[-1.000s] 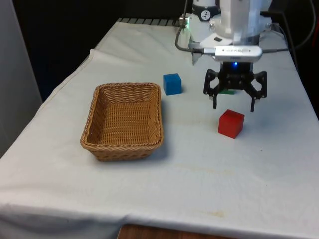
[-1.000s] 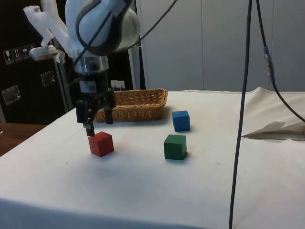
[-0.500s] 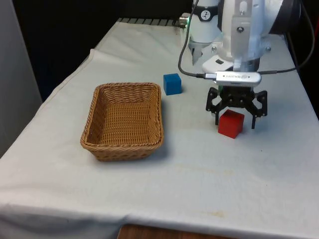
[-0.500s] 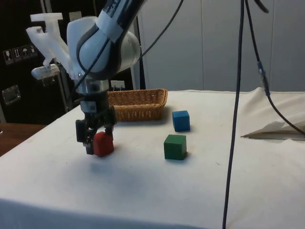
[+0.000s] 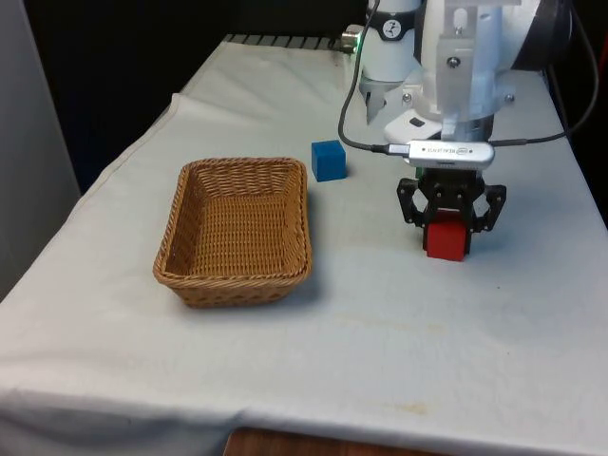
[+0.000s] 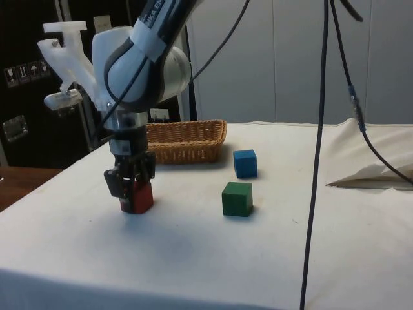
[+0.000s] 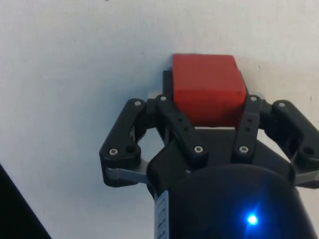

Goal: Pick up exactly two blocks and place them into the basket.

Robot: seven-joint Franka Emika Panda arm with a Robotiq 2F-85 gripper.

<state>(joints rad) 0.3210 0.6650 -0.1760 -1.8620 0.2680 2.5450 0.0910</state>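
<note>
In the front view the arm reaches straight down over the tabletop (image 5: 399, 332), and the tool (image 5: 447, 237) sits low, its fingers pinching the red block (image 5: 446, 241) from both sides. The block rests on the cloth towards the front view's right, well apart from the basket (image 5: 237, 228) and the blue block (image 5: 329, 160). Half a second ago the fingers stood spread either side of the red block; they have since drawn in against it, and the block now sits squarer to the camera.

In the side view the wrist points vertically down, the tool (image 6: 131, 194) clamped on the red block (image 6: 140, 197) at the cloth. The green block (image 6: 237, 198) and blue block (image 6: 245, 163) lie apart from it, the basket (image 6: 187, 139) behind.

In the wrist view the red block (image 7: 208, 89) lies tight between the fingers (image 7: 174, 119) on white cloth.
</note>
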